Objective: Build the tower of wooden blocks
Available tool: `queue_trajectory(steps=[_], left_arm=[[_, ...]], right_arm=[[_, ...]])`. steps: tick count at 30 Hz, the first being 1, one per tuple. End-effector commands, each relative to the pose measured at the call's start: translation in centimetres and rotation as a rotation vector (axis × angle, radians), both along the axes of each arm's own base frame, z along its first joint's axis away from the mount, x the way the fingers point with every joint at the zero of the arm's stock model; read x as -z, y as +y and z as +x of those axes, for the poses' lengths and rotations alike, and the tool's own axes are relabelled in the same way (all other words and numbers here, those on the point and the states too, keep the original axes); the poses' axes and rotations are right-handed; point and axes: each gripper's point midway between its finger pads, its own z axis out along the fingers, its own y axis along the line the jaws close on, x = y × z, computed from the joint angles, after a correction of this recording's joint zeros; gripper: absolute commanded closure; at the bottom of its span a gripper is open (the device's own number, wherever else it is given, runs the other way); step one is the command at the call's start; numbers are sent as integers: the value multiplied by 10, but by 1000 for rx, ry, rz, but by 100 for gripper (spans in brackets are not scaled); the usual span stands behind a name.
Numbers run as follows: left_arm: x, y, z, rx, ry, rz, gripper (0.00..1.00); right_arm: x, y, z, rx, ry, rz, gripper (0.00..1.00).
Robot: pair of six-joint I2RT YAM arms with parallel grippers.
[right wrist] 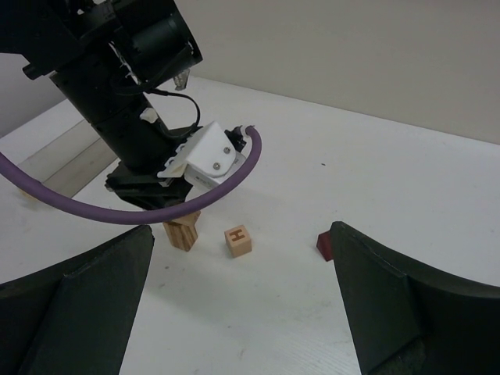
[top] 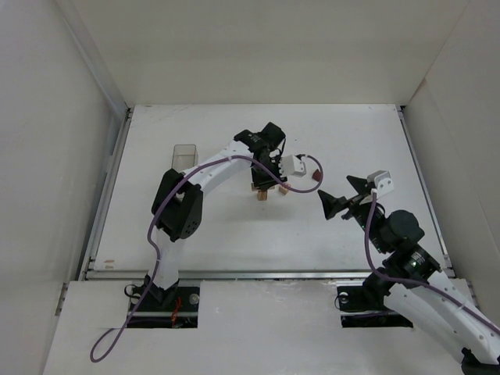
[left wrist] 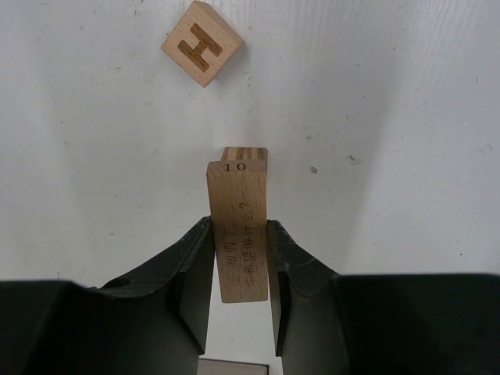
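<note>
Squarely within left gripper [left wrist: 239, 228]: wood bar [left wrist: 237, 250]

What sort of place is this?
Probably a lab robot cell: a white table boxed in by white panels, left arm and right arm bolted at its near edge, the left gripper holding a wooden bar, an H block nearby.

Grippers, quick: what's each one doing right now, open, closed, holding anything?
Left gripper: closed on a wooden bar stamped 10.
Right gripper: open, holding nothing.
</note>
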Motion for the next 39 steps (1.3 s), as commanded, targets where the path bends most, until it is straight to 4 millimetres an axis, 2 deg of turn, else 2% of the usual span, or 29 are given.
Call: queue_trajectory(steps=[1,2,9,21,22,25,39], left_arm=[[-13,1,1,-7,-37,-9,100],[-6,3,0,-7,-24,4,100],[-7,-1,3,-7,-40,-11,100],[1,0,-1,-31,-2,-1,100],[2,0,-4,-27,11,-3,100],[3,-5,-5,-18,12,-2,100],[13,0,-11,-27,45,22,100]], right_arm=[[-10,-5,0,19,-33,16,0],[-10,-5,0,19,-33,16,0],[-3,-5,0,19,-19,5,0],[-5,-9,-1,32,-29,3,0],[0,-9,-1,32,-22,-3,0],[-3,-10,-2,32,-29,3,0],[-5,-12,-2,42,-39,1,0]])
